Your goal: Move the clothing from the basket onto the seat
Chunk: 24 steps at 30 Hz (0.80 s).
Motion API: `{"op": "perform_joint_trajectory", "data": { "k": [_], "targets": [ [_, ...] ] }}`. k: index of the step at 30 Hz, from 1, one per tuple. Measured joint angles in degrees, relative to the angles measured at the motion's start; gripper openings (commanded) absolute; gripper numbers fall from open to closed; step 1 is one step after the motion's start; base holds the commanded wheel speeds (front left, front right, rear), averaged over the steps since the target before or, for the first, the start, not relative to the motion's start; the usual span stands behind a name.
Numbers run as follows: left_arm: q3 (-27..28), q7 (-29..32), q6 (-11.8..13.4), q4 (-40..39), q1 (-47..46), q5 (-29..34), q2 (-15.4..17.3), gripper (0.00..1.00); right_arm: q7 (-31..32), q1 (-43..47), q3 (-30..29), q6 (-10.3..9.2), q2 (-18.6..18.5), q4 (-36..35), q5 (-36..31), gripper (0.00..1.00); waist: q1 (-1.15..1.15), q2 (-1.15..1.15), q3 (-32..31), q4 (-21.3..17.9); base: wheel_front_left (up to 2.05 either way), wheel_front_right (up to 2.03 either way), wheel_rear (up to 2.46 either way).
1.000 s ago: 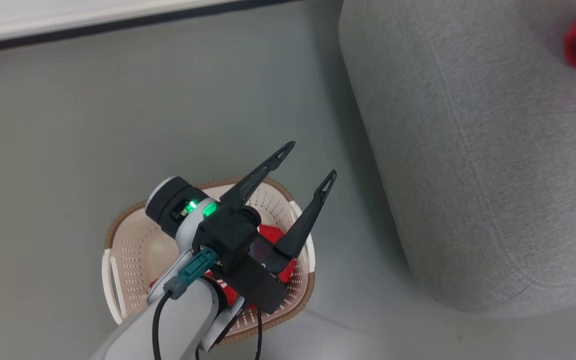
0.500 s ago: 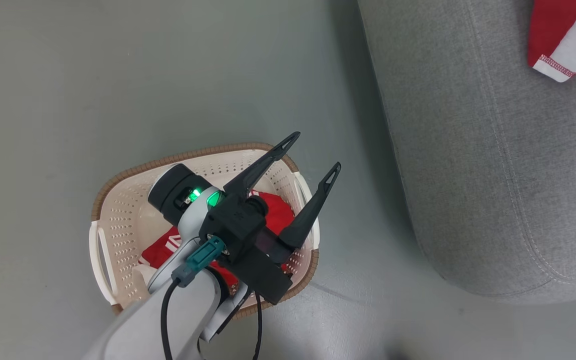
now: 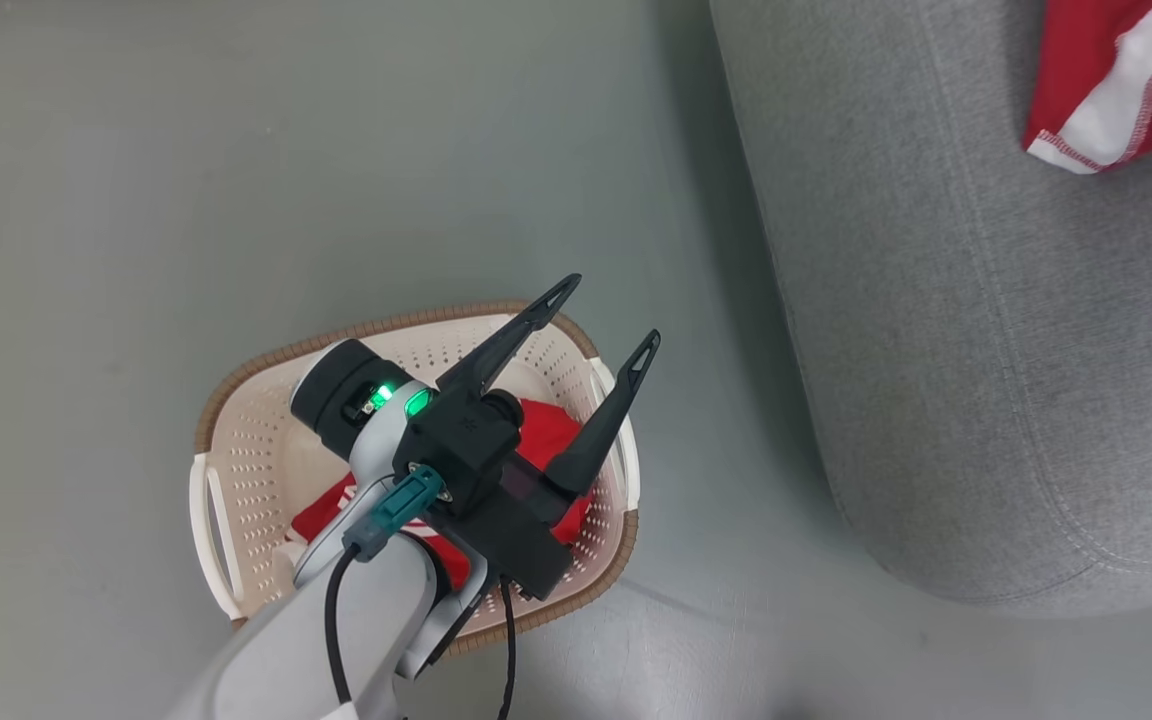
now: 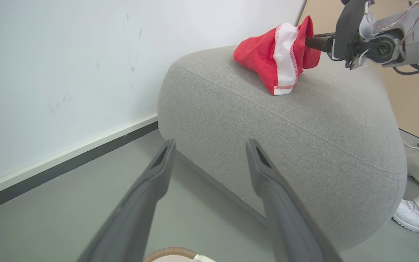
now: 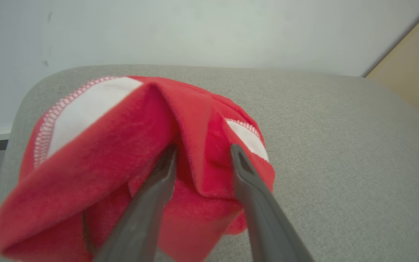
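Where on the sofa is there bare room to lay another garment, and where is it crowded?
Bare: the sofa between its rounded end and the red garment. Crowded: around that garment, where the right gripper straddles a fold.

Red garment (image 3: 548, 430) half behind left gripper (image 3: 611, 312)

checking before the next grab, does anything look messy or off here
Only the red garment on the seat: it lies in a crumpled heap, with a fold between the fingers of the open right hand. The other garment sits in the basket.
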Motion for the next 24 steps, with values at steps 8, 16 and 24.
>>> {"op": "perform_joint_trajectory", "data": {
  "k": [8,16,24],
  "targets": [
    [0.0,-1.9,-0.5,3.4,1.3,-0.9,-1.2,1.0,-1.0,4.4,-0.7,2.05,0.7,0.2,0.8,1.0,0.0,-0.01,-3.1,-0.1,0.0,0.0,0.0],
    [1.3,-4.2,-0.5,7.0,2.8,-3.3,-2.2,1.0,-1.5,7.6,0.1,3.23,3.1,-1.7,0.8,1.0,0.0,-0.01,-7.7,-0.1,0.0,0.0,0.0],
    [3.6,-5.4,-0.1,9.4,5.5,-4.7,-2.6,1.0,-1.5,12.0,1.1,3.94,5.5,-5.4,0.5,1.0,-0.01,-0.02,-13.2,1.0,0.0,0.0,0.0]
  ]
}}
